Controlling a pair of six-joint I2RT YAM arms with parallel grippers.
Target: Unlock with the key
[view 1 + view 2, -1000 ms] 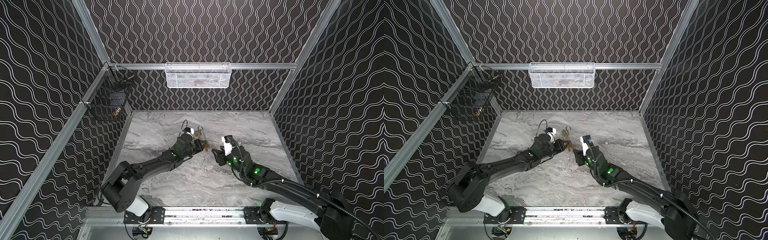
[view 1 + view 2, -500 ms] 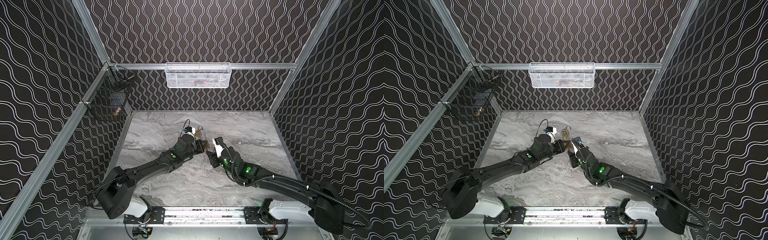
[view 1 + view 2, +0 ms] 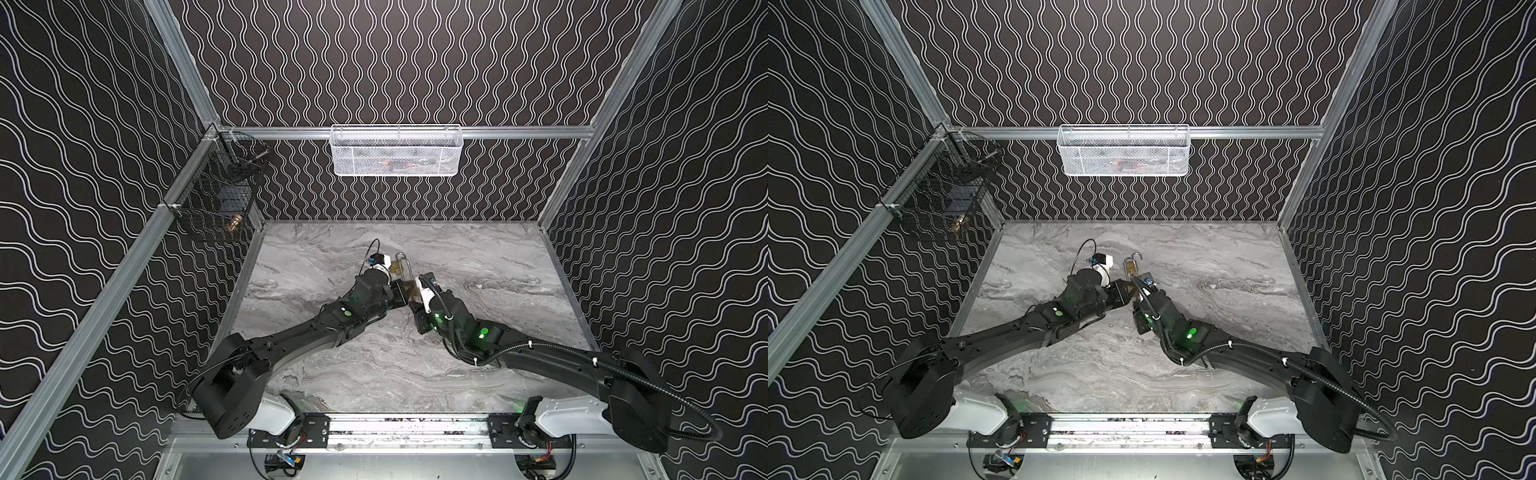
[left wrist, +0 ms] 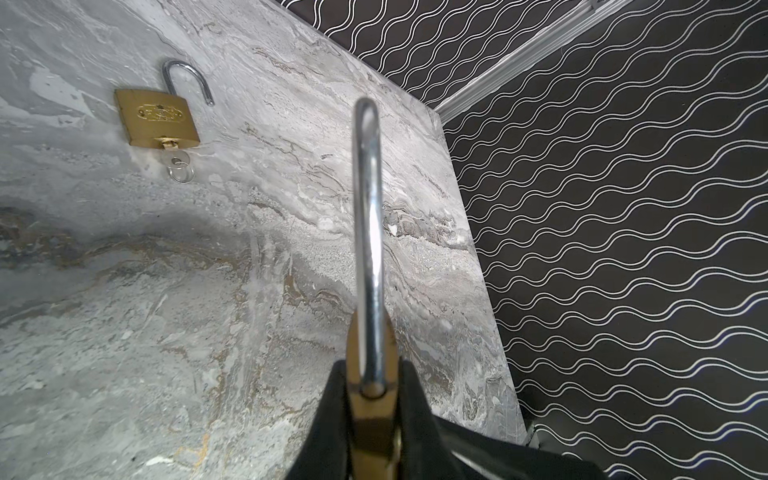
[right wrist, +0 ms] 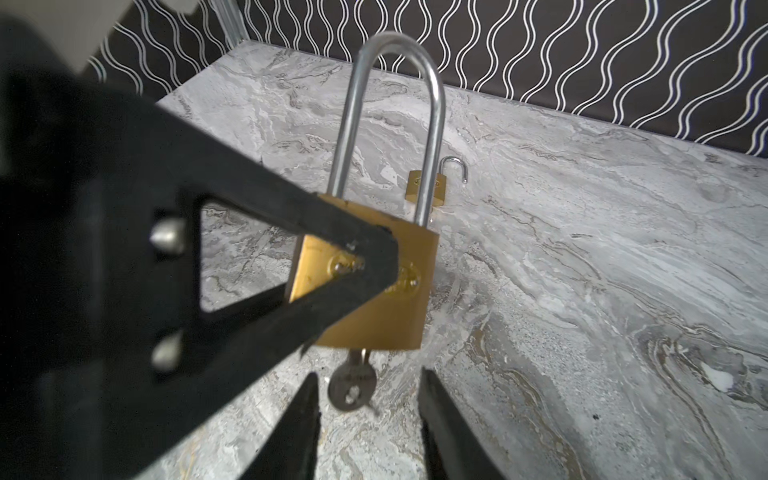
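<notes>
Above the worktop (image 5: 582,249), the left pincer (image 4: 372,376) pinches the padlock (image 5: 386,316); its key (image 5: 352,384) hangs between the spread fingers of the right pincer (image 5: 366,374).

This was a robotics lab test cell, not a lived-in room. Black panels printed with white wavy lines (image 3: 415,62) closed it on three sides, held in bare aluminium framing (image 3: 519,132). The work surface was a marble-look tabletop (image 3: 478,249). Two black robot arms (image 3: 299,345) stood on a metal rail (image 3: 407,427) at the front. A white mesh basket (image 3: 353,160) and a black wire basket (image 3: 199,216) hung from the frame; their contents, perhaps spare hardware, were too dim to identify.
</notes>
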